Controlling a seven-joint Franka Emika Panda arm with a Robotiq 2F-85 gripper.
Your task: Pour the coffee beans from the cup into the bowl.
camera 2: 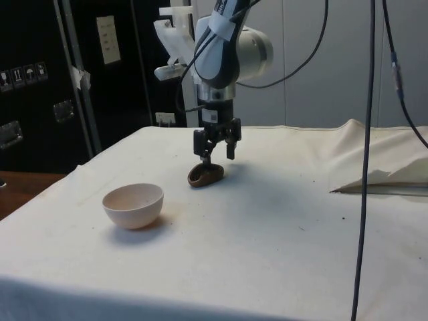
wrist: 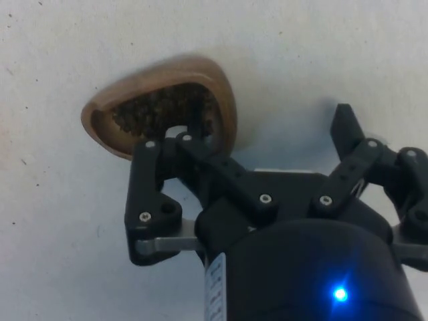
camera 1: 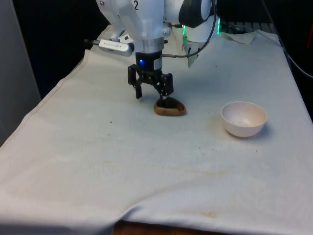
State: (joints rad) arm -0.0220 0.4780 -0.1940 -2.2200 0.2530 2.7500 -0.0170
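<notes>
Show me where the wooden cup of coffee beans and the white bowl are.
wooden cup (camera 1: 172, 109), front view, on its near outer wall.
white bowl (camera 1: 243, 128), front view, on its outer wall below the rim.

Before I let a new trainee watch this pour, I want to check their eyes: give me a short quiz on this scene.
1. True or false: the white bowl already holds a heap of coffee beans.
2. Where do the coffee beans lie? A) spilled across the cloth B) in the brown wooden cup C) in the bowl
3. Fill in: one finger of the gripper reaches into the cup, while the other hangs ____ its rim.

Key: 1 false, the bowl shows only a few dark specks. 2 B. 3 outside, so the open jaws straddle the cup's wall.
</notes>
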